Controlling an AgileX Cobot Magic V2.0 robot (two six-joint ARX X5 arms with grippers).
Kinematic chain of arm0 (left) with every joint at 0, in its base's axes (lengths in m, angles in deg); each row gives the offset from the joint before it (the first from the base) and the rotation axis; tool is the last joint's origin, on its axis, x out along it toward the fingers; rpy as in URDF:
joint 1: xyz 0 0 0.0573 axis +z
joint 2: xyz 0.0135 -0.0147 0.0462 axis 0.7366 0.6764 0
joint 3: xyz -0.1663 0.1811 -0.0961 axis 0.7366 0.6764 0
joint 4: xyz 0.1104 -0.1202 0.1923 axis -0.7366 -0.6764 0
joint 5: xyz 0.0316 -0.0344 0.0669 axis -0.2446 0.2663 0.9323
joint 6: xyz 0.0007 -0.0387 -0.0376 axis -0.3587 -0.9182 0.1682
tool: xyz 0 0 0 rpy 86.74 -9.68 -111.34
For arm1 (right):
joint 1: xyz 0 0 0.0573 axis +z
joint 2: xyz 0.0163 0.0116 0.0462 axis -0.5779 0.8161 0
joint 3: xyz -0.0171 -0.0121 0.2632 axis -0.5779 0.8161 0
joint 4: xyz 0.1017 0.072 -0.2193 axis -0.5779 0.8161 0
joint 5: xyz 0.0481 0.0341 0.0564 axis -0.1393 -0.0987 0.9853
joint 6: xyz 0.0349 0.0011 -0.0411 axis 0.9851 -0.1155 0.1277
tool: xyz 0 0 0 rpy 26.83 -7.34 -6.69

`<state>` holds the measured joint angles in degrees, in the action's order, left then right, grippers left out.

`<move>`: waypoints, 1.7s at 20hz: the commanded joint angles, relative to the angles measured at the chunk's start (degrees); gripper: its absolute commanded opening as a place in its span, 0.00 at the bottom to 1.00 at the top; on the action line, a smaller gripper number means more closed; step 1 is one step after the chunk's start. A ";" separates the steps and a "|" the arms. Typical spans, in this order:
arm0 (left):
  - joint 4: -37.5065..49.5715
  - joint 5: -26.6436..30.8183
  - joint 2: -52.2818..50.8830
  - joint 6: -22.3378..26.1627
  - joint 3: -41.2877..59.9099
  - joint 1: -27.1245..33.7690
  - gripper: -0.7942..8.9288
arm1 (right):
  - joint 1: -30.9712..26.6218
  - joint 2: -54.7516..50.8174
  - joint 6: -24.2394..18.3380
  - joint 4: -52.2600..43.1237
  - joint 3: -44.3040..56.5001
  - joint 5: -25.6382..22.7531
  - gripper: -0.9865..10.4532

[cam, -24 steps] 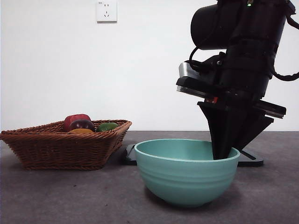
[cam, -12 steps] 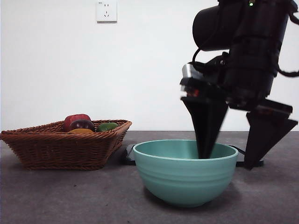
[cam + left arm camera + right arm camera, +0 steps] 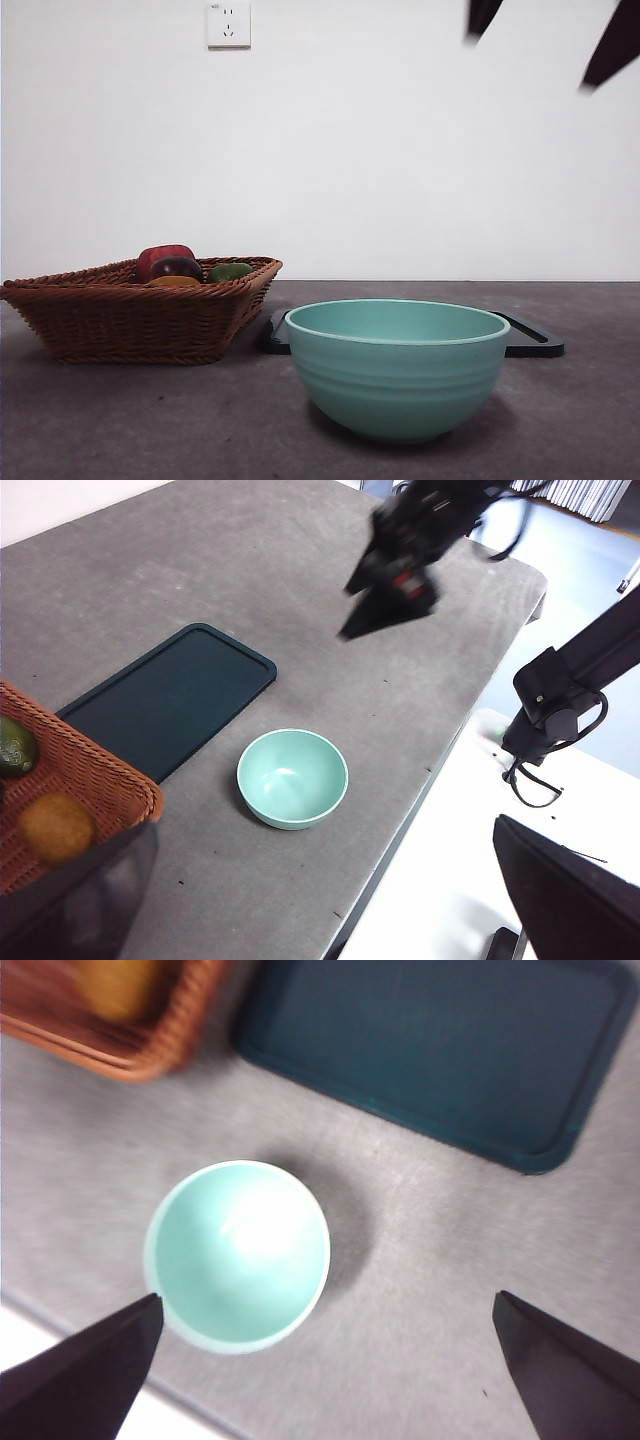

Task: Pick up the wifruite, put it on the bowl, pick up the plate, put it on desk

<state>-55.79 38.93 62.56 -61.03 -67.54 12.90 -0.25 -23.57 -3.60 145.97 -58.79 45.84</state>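
Desk [image 3: 120, 420]: basket [image 3: 130, 315], tray [image 3: 170, 695], bowl [image 3: 397, 365].

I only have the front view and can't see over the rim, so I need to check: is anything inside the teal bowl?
Observer: No. The left wrist view shows the teal bowl empty.
Operator: Then where exactly is the orange fruit?
Observer: In the wicker basket; the orange fruit lies near a green fruit.
Operator: Whose black tips are at my top edge?
Observer: The right gripper, jaws open; its wrist view looks straight down on the bowl.
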 commanded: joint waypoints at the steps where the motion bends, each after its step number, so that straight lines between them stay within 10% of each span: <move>1: 0.66 -0.28 0.33 0.04 -0.74 -0.39 0.66 | 0.46 -7.26 -1.09 1.55 -1.18 -0.26 0.59; 11: 1.11 -0.28 0.33 0.04 -0.74 -0.39 0.66 | 0.44 -32.81 -0.72 10.75 -1.18 0.20 0.59; 21: -0.50 -0.26 0.33 -1.46 -0.74 -0.39 0.65 | 0.44 -36.68 -0.57 12.68 -1.18 0.37 0.56; 24: -0.63 -0.26 0.33 -1.44 -0.74 -0.39 0.13 | 0.44 -36.68 -0.74 13.11 -1.18 0.13 0.10; 34: -0.61 -0.26 0.33 -1.46 -0.76 -0.39 0.10 | 0.44 -36.68 -0.94 13.07 -1.18 0.15 0.10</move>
<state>-56.86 38.93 62.56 -62.54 -67.54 12.90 -0.23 -60.35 -4.02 159.52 -58.97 46.02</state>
